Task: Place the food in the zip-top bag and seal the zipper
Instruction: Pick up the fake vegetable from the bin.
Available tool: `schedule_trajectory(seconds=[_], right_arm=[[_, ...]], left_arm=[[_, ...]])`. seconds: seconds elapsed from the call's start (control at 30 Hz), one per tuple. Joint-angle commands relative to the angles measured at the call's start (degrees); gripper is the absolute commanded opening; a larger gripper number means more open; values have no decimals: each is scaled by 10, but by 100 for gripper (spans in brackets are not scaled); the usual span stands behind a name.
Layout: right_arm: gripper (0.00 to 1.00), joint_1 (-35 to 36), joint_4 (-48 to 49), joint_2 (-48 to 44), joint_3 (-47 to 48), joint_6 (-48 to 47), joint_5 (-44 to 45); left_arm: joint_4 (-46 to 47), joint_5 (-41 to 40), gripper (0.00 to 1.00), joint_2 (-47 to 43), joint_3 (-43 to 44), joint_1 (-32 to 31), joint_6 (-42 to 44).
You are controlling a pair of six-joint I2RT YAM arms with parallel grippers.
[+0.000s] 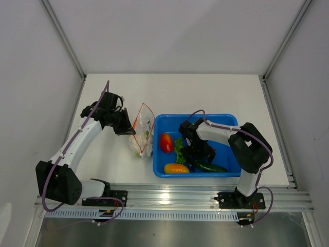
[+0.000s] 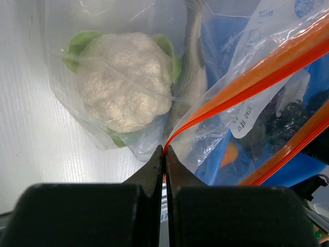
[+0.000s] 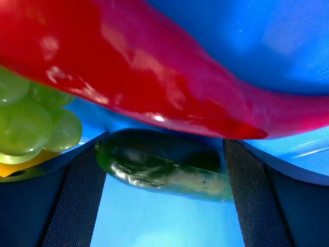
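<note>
Pinching the zipper partway along the left side of the bag's mouth, the left claw is fully closed. The thin orange-red strip comes out right from between its tips. The bag is on the white table, just left of the blue tray, with its mouth open. Inside it lie the cauliflower and the grey fish, side by side.

The right claw is low inside the tray, with its fingers wide apart and holding nothing. The cucumber lies across between them (whether they touch it, I cannot tell), and the chili is just beyond it. Three more foods lie in the left part of the tray: the tomato, the lettuce and the squash.
</note>
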Motion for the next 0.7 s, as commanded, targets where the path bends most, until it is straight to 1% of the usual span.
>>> schedule_trajectory(seconds=[0.0,0.13,0.23,0.3,0.33,0.4,0.43,0.5,0.53,0.6,0.63,0.67], right_arm=[[89,-11,34,18,3,-6,52],[82,-16,53,28,11,-13,63],[70,-18,63,28,9,-11,81],[67,-21,68,23,6,-8,91],[63,-22,74,20,4,-6,103],[58,-28,76,13,6,-4,116],[53,-31,79,10,7,-1,124],[48,-36,81,0,10,1,131],[42,-39,82,-4,10,2,136],[38,-41,83,-15,12,1,140],[32,-43,82,-19,14,2,146],[30,-43,80,-22,17,1,148]], left_arm=[[1,-4,1,11,23,2,19],[0,-2,1,24,29,3,20],[0,-2,1,33,33,3,20],[0,-2,1,35,36,3,21],[2,-2,1,37,37,4,20],[2,-1,0,42,37,4,19],[2,-1,1,43,37,3,19],[2,3,1,49,39,4,18],[2,3,1,51,39,4,17],[2,6,0,54,41,4,17],[1,6,1,55,41,4,17],[1,8,1,55,42,4,17]])
